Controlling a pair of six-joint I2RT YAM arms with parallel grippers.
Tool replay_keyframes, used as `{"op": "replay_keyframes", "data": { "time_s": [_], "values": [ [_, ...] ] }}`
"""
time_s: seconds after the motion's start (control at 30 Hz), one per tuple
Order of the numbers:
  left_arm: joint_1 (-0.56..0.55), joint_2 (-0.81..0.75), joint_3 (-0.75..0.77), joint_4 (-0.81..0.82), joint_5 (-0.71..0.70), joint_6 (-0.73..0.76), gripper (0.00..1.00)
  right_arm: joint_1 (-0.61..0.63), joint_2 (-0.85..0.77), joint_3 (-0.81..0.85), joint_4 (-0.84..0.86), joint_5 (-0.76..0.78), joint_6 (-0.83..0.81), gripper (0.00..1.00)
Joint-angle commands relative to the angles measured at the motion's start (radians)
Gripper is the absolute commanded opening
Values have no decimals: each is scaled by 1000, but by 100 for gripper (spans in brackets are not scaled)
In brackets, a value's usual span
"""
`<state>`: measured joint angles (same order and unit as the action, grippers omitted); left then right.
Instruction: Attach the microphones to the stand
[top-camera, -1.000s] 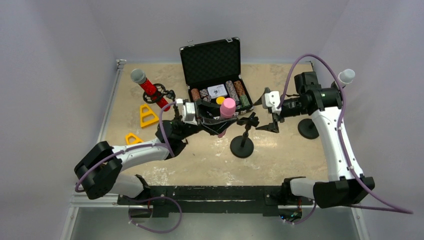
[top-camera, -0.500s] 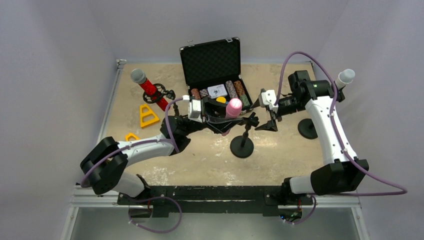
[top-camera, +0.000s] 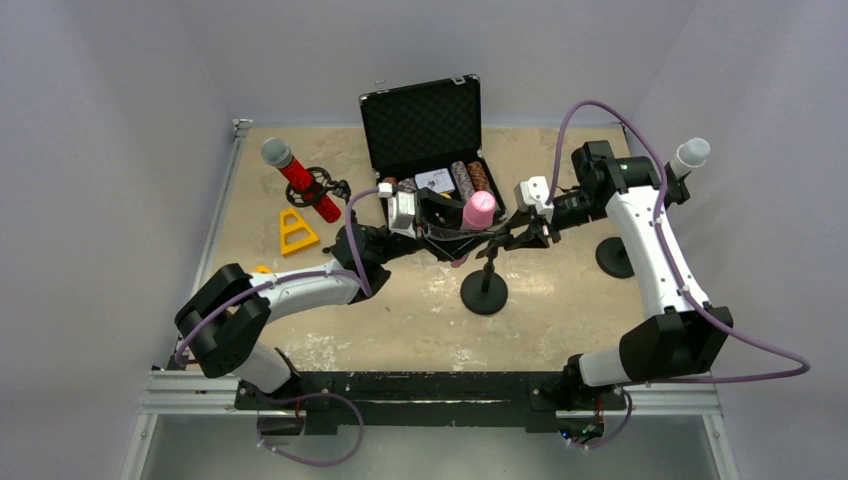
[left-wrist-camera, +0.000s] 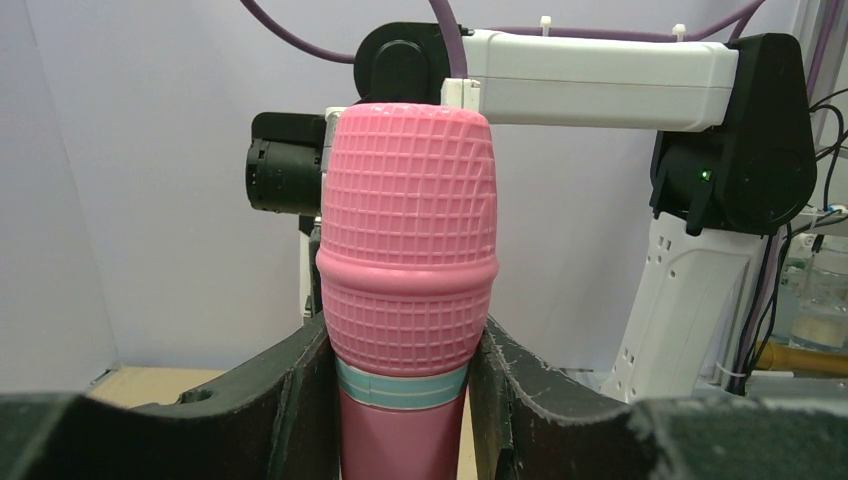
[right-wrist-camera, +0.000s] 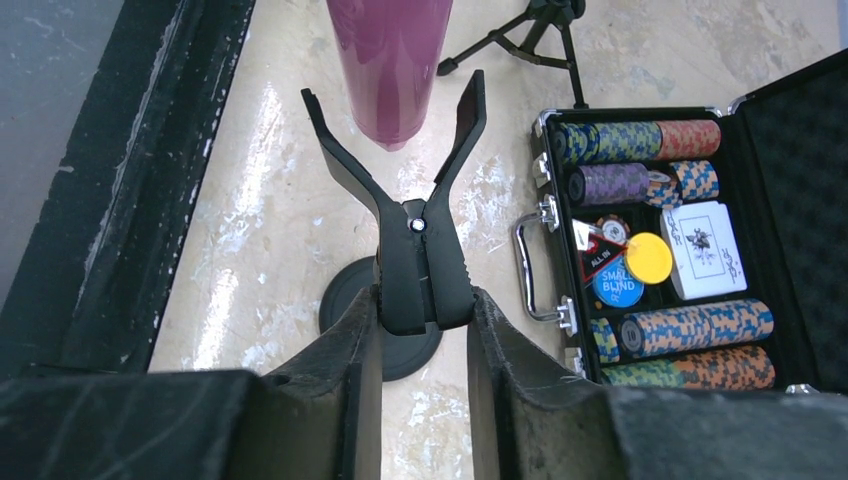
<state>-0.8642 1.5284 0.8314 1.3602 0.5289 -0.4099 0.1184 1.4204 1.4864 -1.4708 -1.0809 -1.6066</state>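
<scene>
The pink microphone (top-camera: 479, 209) (left-wrist-camera: 407, 260) stands upright, and my left gripper (top-camera: 458, 235) (left-wrist-camera: 405, 400) is shut on its body just under the head. My right gripper (top-camera: 518, 238) (right-wrist-camera: 422, 305) is shut on the handles of the black clip (right-wrist-camera: 415, 200) atop the middle stand (top-camera: 485, 291). That clip's jaws are spread open on either side of the pink microphone's lower end (right-wrist-camera: 389, 65). The red microphone (top-camera: 298, 181) sits in a stand at the back left. The white microphone (top-camera: 690, 153) sits high on a stand at the right, whose base (top-camera: 614, 258) shows.
An open black case (top-camera: 425, 120) (right-wrist-camera: 790, 130) of poker chips lies right behind the middle stand. Yellow triangles (top-camera: 295, 231) lie at the left. A small black tripod (right-wrist-camera: 540, 30) stands beyond the pink microphone. The middle stand's round base (right-wrist-camera: 385, 322) lies below the clip.
My right gripper closed on the clip's handles, spreading its jaws. My left arm carried the pink microphone to the right, into those jaws.
</scene>
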Motion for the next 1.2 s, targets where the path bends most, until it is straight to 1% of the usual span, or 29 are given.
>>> {"op": "replay_keyframes", "data": {
  "time_s": [0.0, 0.1, 0.27, 0.5, 0.73, 0.93, 0.97, 1.0, 1.1, 1.17],
  "values": [
    [7, 10, 56, 63, 9, -14, 0, 6, -14, 20, -11, -36, -4, 16],
    [6, 30, 76, 63, 7, -21, 0, 6, -13, 20, -12, -50, 1, 10],
    [-3, 89, 121, 63, 1, -48, 0, 7, -6, 21, -13, -78, 14, 7],
    [-12, 137, 139, 65, -6, -56, 0, 6, -4, 27, -12, -96, 43, 7],
    [-22, 98, 92, 65, -30, -54, 0, 0, -5, 27, -17, -124, 66, 4],
    [-32, 116, 121, 65, -52, -56, 0, -2, -10, 14, -23, -164, 67, 4],
    [-32, 121, 119, 65, -56, -56, 0, -2, -12, 12, -23, -166, 70, 5],
    [-32, 123, 116, 65, -61, -56, 0, -2, -14, 9, -23, -167, 75, 12],
    [-32, 120, 98, 65, -79, -53, 0, -2, -16, 3, -23, -169, 86, 41],
    [-32, 113, 89, 65, -89, -52, 0, -3, -18, -3, -21, -167, 86, 63]
  ]
}}
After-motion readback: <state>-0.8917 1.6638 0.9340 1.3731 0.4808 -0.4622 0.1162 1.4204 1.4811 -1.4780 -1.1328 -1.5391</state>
